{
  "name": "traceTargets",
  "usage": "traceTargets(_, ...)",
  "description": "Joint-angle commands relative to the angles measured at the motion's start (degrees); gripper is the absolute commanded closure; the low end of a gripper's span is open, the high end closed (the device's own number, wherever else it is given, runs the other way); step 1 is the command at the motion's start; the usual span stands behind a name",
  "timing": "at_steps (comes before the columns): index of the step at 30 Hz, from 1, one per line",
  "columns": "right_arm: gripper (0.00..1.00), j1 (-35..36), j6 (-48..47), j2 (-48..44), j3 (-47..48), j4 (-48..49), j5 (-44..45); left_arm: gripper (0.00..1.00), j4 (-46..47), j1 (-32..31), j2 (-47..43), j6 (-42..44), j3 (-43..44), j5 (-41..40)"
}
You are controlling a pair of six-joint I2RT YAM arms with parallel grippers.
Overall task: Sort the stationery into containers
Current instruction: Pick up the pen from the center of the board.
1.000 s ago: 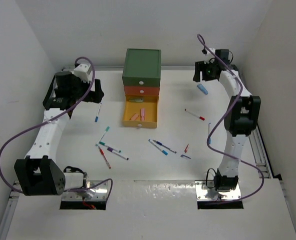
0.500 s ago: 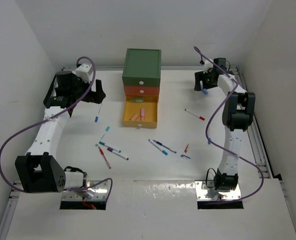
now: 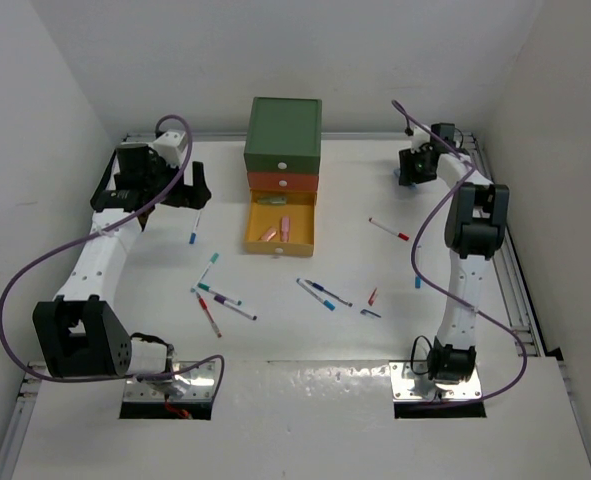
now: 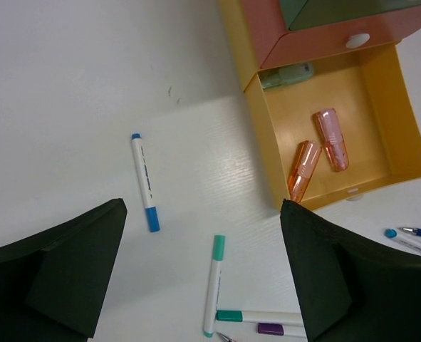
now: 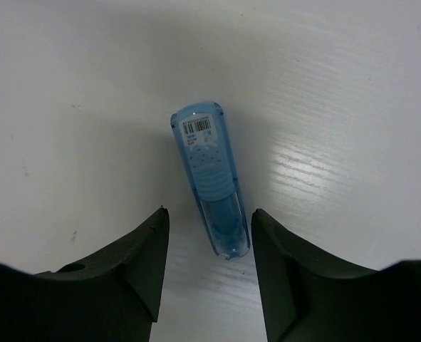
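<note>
Right wrist view: a translucent blue plastic capsule [image 5: 207,160] was framed by the closing right gripper [image 5: 208,217], a pickup judged pending, with full closure required next.

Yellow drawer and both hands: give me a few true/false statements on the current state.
1. The yellow drawer is pulled open. True.
2. Pink capsule pieces lie inside it. True: there are two of them.
3. The right hand is shut on a red pen. False: it is closing, with one finger on each side of a blue capsule piece lying on the table.
4. The left hand holds a pen. False: it is open and empty. A blue-capped pen lies on the table below it.
5. The orange-red drawer is open. False: it is shut.
</note>
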Motion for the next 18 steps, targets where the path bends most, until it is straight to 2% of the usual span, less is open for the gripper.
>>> traceTargets(1,0.51,0.1,-1.2,0.9,2.3,2.7,0.1,0.04,0.3,-0.2,-0.3,-0.4,2.5,-0.8)
traceTargets(3,0.51,0.1,-1.9,1.1,1.8,2.8,0.5,0.05,0.0,-0.3,0.0,-2.2,2.9,-2.5)
traceTargets(7,0.58,0.1,-3.1,1.0,0.8,2.5,0.7,0.06,-0.9,-0.4,0.5,-2.4,3.3,-3.9)
traceTargets(11,0.76,-0.1,-3.4,-0.1,-0.8,2.3,0.6,0.08,-0.4,-0.4,0.2,-3.2,2.9,-4.5)
traceTargets(18,1.00,-0.4,-2.8,-9.6,-6.9,2.1,-3.2,0.15,4.7,0.4,-3.9,-4.8,-1.0,-5.0)
